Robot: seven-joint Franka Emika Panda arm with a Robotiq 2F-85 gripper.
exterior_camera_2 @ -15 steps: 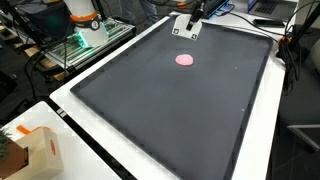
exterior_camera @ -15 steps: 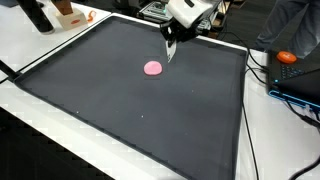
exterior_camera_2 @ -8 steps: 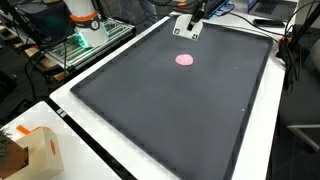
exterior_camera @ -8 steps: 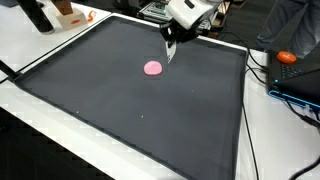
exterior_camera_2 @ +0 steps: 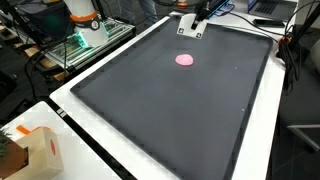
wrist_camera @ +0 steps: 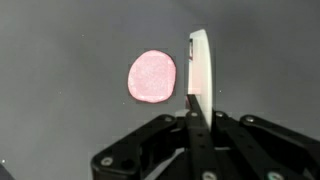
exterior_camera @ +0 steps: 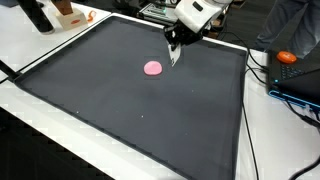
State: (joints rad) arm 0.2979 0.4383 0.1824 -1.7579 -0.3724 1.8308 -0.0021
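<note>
As tool (exterior_camera: 173, 52) shifts, strip (wrist_camera: 200, 62) clamped, disc (wrist_camera: 152, 76) unmoved

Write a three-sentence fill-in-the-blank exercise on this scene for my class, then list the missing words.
1. The round disc lying on the dark mat is ___ in colour.
2. The thin strip clamped between the fingers is ___ in colour.
3. In the wrist view, the disc lies to the ___ of the strip.

Missing words: pink; white; left.
</note>
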